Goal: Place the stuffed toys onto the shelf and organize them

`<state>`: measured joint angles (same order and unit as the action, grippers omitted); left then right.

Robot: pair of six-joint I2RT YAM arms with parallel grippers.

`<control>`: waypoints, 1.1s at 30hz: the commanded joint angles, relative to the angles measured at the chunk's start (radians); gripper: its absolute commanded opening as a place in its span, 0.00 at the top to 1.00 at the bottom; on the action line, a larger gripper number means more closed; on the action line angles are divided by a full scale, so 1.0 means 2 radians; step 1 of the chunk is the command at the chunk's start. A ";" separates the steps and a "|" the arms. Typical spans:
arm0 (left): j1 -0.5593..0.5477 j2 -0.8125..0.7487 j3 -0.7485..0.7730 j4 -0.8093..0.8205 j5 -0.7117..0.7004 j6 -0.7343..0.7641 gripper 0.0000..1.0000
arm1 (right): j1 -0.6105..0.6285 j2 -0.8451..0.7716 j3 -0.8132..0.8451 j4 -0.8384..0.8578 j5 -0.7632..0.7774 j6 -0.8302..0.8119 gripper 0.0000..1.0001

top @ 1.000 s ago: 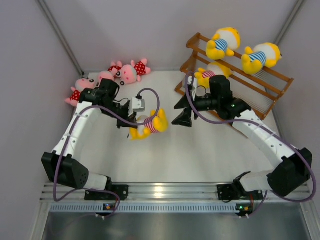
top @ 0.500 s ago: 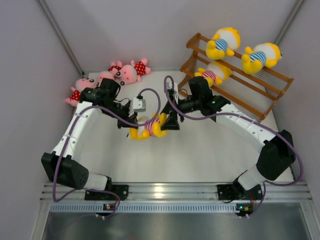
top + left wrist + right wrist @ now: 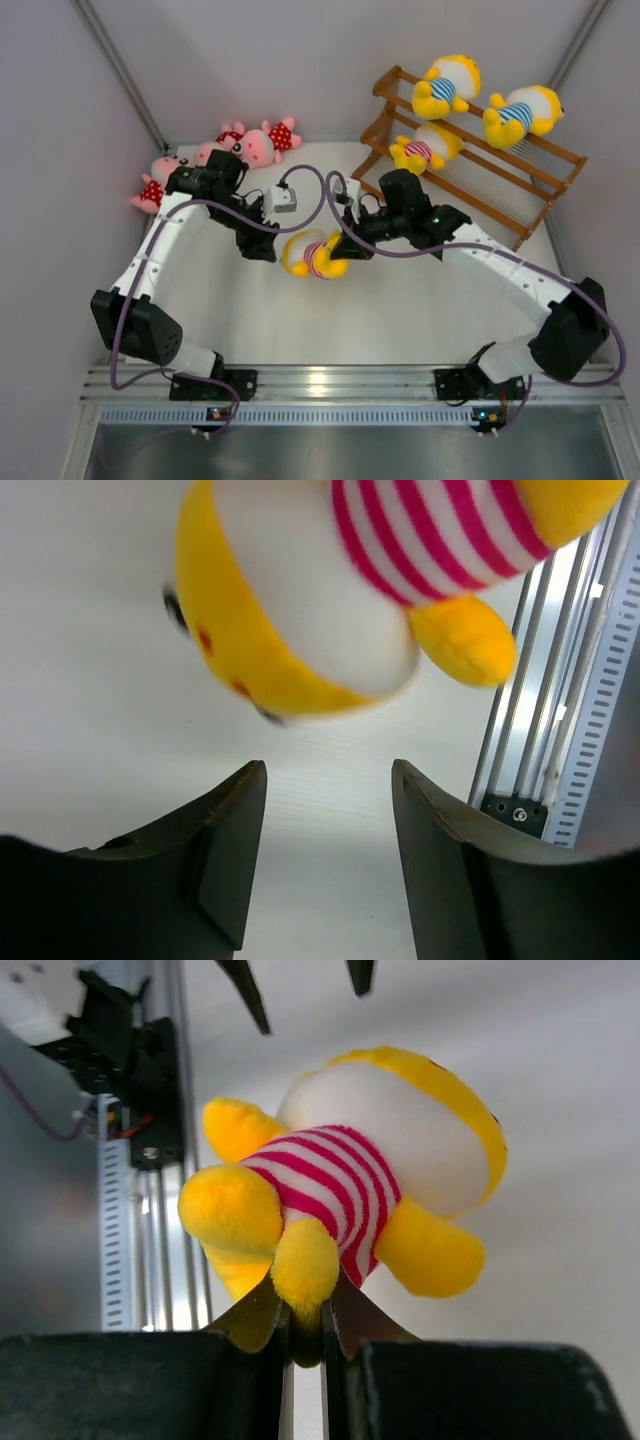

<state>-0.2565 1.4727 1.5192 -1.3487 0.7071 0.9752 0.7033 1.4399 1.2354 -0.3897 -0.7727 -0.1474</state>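
- Two arm bases sit at the near edge of the table (image 3: 400, 320), bolted to a metal rail (image 3: 320, 382). The left arm is on the left and the right arm on the right.
- One pink-striped yellow toy (image 3: 315, 255) sits between the two grippers at mid-table, towards the left. I cannot tell whether it touches the tabletop.
- The right gripper (image 3: 350, 245) reaches in from the toy's right. In its wrist view the jaws (image 3: 305, 1325) are pressed together, pinching one yellow foot of the toy (image 3: 350, 1190). The white part of the toy's head is turned towards that camera.
- The left gripper (image 3: 262, 245) is just beside the toy on its left. In its wrist view the jaws (image 3: 325, 780) are spread with nothing between them. The toy (image 3: 300, 610) lies just beyond the fingertips, apart from them.
- Three pink toys in red dotted outfits lie on the table at the far left. One (image 3: 158, 182) is beside the left arm, and two more (image 3: 212, 152) (image 3: 268, 142) are close together behind it.
- The wooden shelf (image 3: 505, 180) stands at the far right and holds three toys.
- A second pink-striped toy (image 3: 428, 147) lies on the shelf's middle tier, near its left end.
- Two blue-striped toys (image 3: 445, 85) (image 3: 520, 112) lie on the top tier, side by side and apart.
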 commanded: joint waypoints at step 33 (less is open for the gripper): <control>0.002 0.030 0.039 -0.002 -0.044 -0.089 0.39 | -0.125 -0.299 -0.130 0.023 0.647 -0.010 1.00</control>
<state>-0.2558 1.5345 1.5562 -1.3472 0.6044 0.8051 0.4706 0.8749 1.0607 -0.5034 0.4259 -0.1322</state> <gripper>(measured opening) 0.613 0.063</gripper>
